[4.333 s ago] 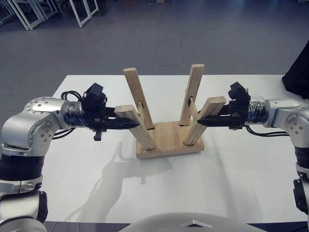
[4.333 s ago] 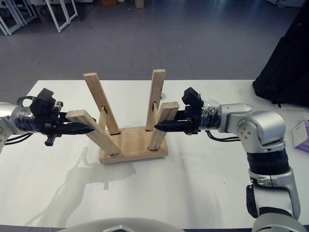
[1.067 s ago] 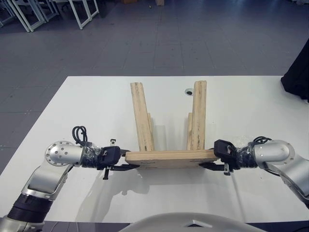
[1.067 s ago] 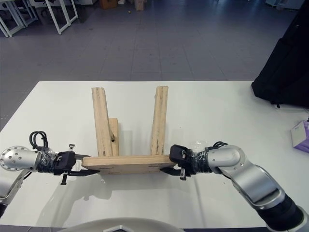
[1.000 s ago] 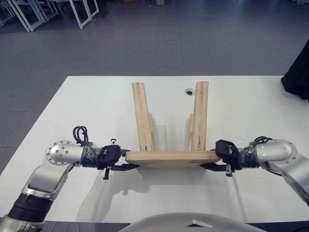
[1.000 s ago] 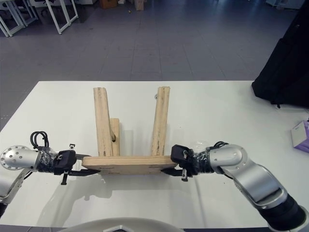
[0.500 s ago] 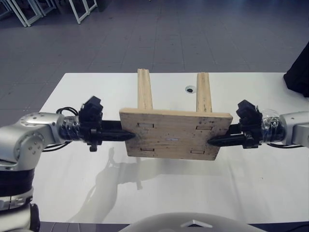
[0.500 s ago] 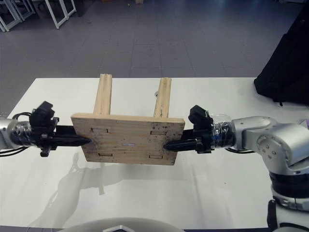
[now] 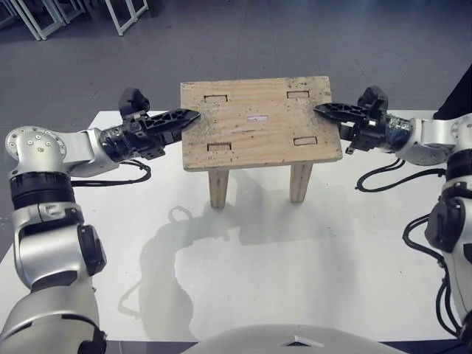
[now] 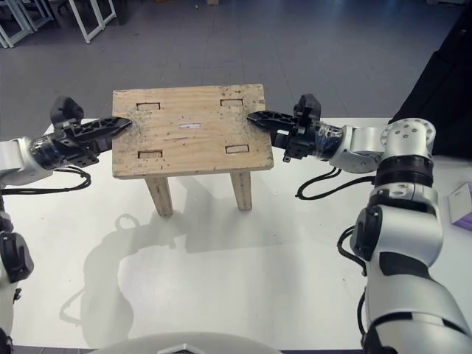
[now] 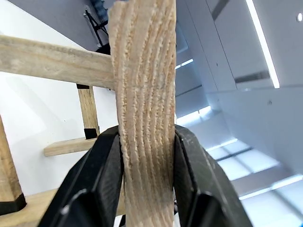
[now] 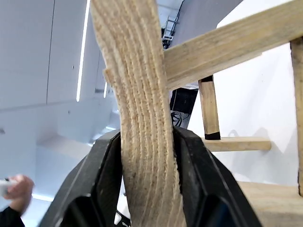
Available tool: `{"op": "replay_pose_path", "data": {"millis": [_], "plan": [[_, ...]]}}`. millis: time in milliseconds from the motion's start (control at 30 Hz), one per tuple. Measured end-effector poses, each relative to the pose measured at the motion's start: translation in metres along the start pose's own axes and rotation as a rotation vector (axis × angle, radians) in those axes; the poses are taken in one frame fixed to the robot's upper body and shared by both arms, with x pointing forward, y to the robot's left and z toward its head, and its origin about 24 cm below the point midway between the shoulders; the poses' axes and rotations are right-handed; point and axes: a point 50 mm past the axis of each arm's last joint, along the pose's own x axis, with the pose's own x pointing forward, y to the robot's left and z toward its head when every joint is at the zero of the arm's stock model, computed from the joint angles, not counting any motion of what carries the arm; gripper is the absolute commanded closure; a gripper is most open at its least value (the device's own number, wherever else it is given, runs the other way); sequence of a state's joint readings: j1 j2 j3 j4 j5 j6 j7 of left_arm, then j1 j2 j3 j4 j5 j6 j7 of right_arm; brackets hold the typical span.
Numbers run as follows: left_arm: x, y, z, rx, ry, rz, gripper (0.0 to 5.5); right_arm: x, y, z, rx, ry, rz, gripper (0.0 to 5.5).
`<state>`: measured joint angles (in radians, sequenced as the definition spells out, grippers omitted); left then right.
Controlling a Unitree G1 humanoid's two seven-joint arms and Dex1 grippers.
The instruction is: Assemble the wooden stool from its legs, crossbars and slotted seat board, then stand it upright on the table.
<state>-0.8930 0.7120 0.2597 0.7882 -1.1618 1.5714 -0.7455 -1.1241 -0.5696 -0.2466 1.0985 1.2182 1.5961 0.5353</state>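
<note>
We see the wooden stool [image 9: 254, 122] assembled and the right way up, over the far middle of the white bench [image 9: 295, 280]. Its slotted seat board faces up and tips a little towards us, so all four slots [image 9: 219, 147] show on its top. Two legs [image 9: 217, 188] hang below the near edge of the seat and point down at the bench. Their feet do not touch the surface but hang above it.

The left fingers [image 9: 173, 118] come in from the left and are closed on the left edge of the seat board. The right fingers [image 9: 335, 111] come in from the right and are closed on the right edge, so the stool is held between the two arms.

From the left wrist, the board's end grain [image 11: 142, 94] stands between the two black fingers [image 11: 97, 179], which press on both of its faces. A crossbar [image 11: 47, 59] runs off beyond them. From the right wrist, the fingers [image 12: 99, 184] clamp the end grain [image 12: 142, 118] in the same way, with a crossbar [image 12: 227, 42] beyond and a leg [image 12: 208, 109] joined below it.

A black bag [image 10: 442, 81] stands at the far right, off the bench. A small purple box [image 10: 461, 203] lies at the right edge of the bench, well apart from the stool.
</note>
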Motion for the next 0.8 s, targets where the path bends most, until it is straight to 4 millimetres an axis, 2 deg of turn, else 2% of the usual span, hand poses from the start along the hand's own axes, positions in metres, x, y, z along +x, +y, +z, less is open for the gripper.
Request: {"op": "replay_pose_path", "data": {"millis": [100, 267, 333, 400, 467, 567, 800], "plan": [[0.004, 0.016, 0.001, -0.137, -0.037, 0.052, 2.93, 0.004, -0.012, -0.002, 0.125, -0.009, -0.029, 3.22], [0.002, 0.020, 0.008, -0.169, -0.108, 0.103, 2.11, 0.000, -0.016, 0.003, 0.154, -0.082, -0.051, 2.32], [-0.002, 0.020, 0.009, -0.161, -0.120, 0.116, 2.08, -0.007, -0.016, 0.007, 0.147, -0.119, -0.071, 1.99], [-0.014, 0.016, 0.012, -0.132, -0.145, 0.143, 2.08, -0.021, -0.015, 0.012, 0.138, -0.195, -0.052, 1.57], [-0.029, 0.015, 0.015, -0.094, -0.194, 0.169, 2.08, -0.036, -0.017, 0.015, 0.140, -0.272, -0.022, 1.57], [-0.046, 0.017, 0.018, -0.089, -0.281, 0.159, 2.08, -0.049, -0.031, 0.013, 0.168, -0.344, 0.009, 1.57], [-0.066, 0.029, 0.016, -0.167, -0.438, 0.061, 2.08, -0.029, -0.054, 0.001, 0.182, -0.323, 0.054, 1.57]]}}
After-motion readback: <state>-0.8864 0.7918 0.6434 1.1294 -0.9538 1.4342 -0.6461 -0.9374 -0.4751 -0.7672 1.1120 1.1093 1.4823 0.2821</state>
